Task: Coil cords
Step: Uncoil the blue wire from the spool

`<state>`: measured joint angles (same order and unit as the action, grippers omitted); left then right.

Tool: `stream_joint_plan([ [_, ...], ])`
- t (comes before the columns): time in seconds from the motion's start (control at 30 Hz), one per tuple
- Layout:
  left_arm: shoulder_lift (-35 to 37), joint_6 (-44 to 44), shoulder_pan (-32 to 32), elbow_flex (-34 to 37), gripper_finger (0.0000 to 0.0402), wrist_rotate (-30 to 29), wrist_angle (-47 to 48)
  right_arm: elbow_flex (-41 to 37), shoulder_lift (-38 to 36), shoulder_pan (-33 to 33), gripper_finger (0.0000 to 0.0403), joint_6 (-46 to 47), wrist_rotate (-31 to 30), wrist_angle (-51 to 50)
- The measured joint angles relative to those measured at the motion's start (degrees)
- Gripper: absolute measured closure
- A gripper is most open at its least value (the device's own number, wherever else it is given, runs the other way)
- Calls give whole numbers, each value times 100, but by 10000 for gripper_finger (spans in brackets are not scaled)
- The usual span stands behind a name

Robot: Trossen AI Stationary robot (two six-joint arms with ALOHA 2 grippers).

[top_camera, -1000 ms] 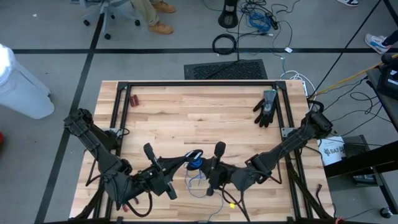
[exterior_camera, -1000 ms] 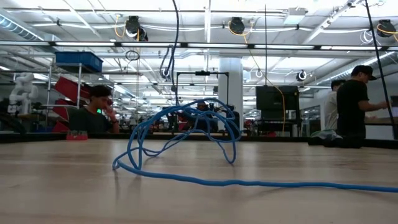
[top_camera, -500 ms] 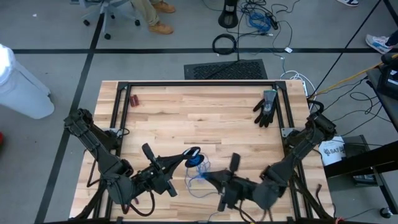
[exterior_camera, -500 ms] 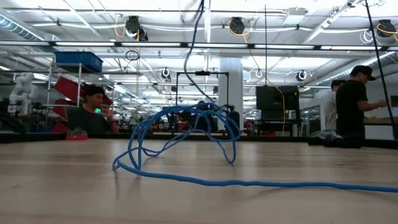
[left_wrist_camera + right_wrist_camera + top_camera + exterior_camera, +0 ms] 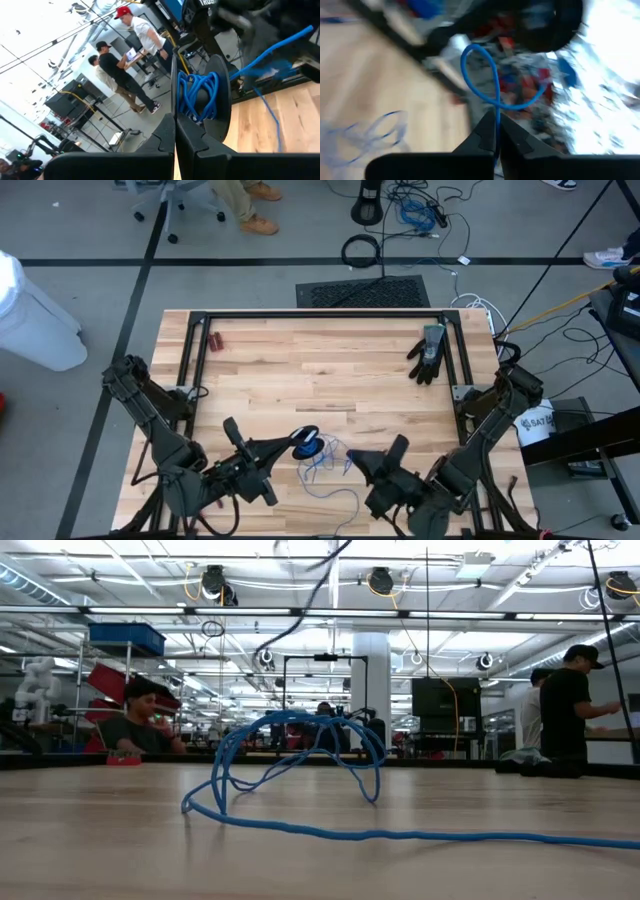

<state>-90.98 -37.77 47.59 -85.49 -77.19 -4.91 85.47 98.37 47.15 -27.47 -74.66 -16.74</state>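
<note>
Two grippers are working one blue cable [image 5: 322, 461] near the table's [image 5: 330, 370] near edge: the right gripper [image 5: 352, 464] is nipping a strand, loose loops lying just left of it. Farther left, the left gripper [image 5: 296, 445] is clamping the rim of the black spool the cable is wound on.

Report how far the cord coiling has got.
Done: a few turns of the blue cord sit wound at the left gripper, which is shut on the rim of the black spool holding them. In hand: the right gripper is shut on a strand, forming a loop. Left: loose loops and a long tail lie on the table.
</note>
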Motion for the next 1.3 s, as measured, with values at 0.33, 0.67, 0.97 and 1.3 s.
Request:
stream_joint_plan([
  [0.33,0,-204,55,0,401,-140,-210,-2,0,-391,403,2803,2963,-2025],
  [0.67,1,-350,53,0,401,-632,-208,-3,0,-636,393,5118,3404,-3551],
  [0.97,9,-506,37,-2,401,-642,-207,-4,0,-682,317,4911,2510,-3452],
  [1.3,9,-378,-130,-2,401,-630,-190,127,-17,-644,280,3476,1745,-1260],
])
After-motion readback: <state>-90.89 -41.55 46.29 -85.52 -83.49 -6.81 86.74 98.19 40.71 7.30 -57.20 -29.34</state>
